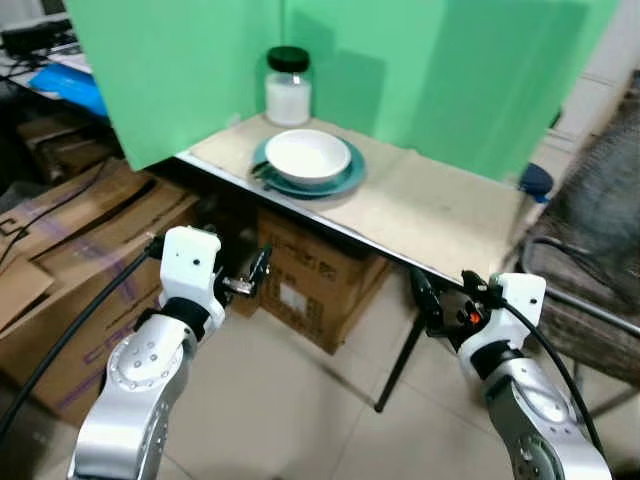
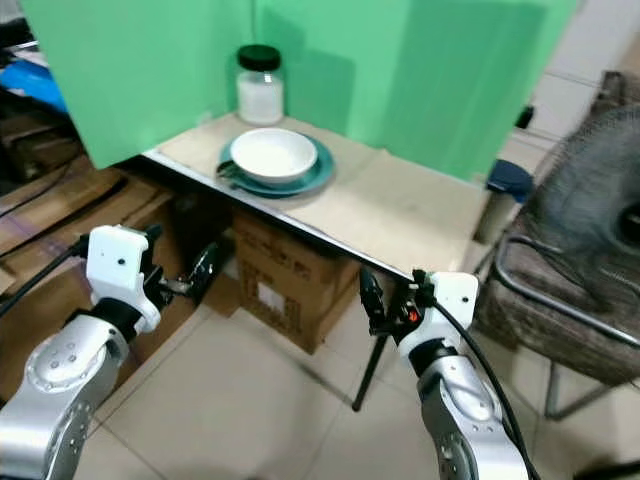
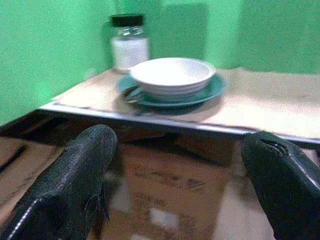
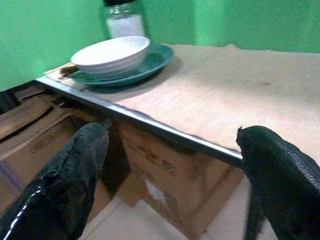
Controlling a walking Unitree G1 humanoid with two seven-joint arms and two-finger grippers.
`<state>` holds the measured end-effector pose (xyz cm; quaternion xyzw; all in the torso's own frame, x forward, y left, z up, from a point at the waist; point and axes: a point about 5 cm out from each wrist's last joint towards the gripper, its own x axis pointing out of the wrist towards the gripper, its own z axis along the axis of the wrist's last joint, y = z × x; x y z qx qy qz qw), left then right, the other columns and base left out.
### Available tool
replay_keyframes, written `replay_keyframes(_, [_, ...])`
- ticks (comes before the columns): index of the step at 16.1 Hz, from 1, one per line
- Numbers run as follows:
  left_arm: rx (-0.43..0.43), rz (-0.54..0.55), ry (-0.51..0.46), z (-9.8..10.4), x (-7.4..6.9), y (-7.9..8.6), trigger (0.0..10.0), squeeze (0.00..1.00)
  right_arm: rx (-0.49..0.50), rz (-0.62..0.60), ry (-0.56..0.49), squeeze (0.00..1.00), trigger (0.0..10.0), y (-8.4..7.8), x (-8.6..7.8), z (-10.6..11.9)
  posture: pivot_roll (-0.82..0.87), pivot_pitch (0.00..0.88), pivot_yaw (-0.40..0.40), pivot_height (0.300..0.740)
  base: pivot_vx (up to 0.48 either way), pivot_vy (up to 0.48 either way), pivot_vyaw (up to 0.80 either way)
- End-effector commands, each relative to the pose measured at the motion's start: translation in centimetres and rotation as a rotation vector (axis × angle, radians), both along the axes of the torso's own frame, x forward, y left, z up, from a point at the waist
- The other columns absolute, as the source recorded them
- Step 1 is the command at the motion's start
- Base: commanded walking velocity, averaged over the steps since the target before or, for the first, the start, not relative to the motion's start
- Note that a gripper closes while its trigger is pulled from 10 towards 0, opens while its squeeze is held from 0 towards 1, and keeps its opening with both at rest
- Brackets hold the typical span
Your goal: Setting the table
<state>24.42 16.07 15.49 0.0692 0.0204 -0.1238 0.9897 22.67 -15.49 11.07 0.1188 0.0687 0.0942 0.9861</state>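
Furthest left, brown cardboard boxes (image 1: pixel 60 250) lie on the floor; dark print runs along one, too blurred to read. The left gripper (image 3: pixel 180 165) hangs in front of the table's edge, its fingers spread wide and empty. Beyond it, on the beige-topped table with a metal rim (image 1: pixel 430 210), a glass jar with a black lid and white contents (image 1: pixel 288 85) stands against the green backdrop (image 1: pixel 450 70). Just in front sits a white ceramic bowl (image 1: pixel 306 156) on a teal plate (image 1: pixel 345 178). A brown box with a pale label (image 1: pixel 300 285), unreadable, sits under the table. The right gripper (image 4: pixel 170 165) hangs by the table's near edge, likewise wide apart and empty.
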Motion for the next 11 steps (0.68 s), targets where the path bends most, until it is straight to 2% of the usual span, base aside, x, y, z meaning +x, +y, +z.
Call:
replay_keyframes(1, [0.004,0.001,-0.008,0.29,-0.09,0.14,10.0,0.00,0.008,0.007,-0.013,0.00,10.0,0.22,0.17,0.22,0.10,0.000,-0.053,0.740,0.266,0.000,0.00])
replay_keyframes(5, [0.005,-0.006,-0.006,0.31,-0.08,0.14,10.0,0.00,0.009,0.001,-0.008,0.00,10.0,0.21,0.11,0.12,0.10,0.000,-0.050,0.740,0.278,0.000,0.00])
replay_keyframes(7, [0.003,-0.012,-0.007,0.39,-0.01,0.10,10.0,0.00,-0.025,0.024,-0.014,0.00,10.0,0.44,0.16,0.22,0.10,0.000,-0.047,0.740,0.289,0.000,0.00])
replay_keyframes(9, [0.003,-0.016,-0.007,0.40,0.04,0.12,10.0,0.00,-0.023,0.021,-0.012,0.00,10.0,0.50,0.19,0.21,0.10,0.000,-0.046,0.740,0.328,0.000,0.80])
replay_keyframes(11, [0.004,-0.020,-0.009,0.48,0.11,0.07,10.0,0.00,0.010,0.000,-0.010,0.00,10.0,0.45,0.16,0.16,0.10,0.000,-0.045,0.740,0.336,0.000,0.00])
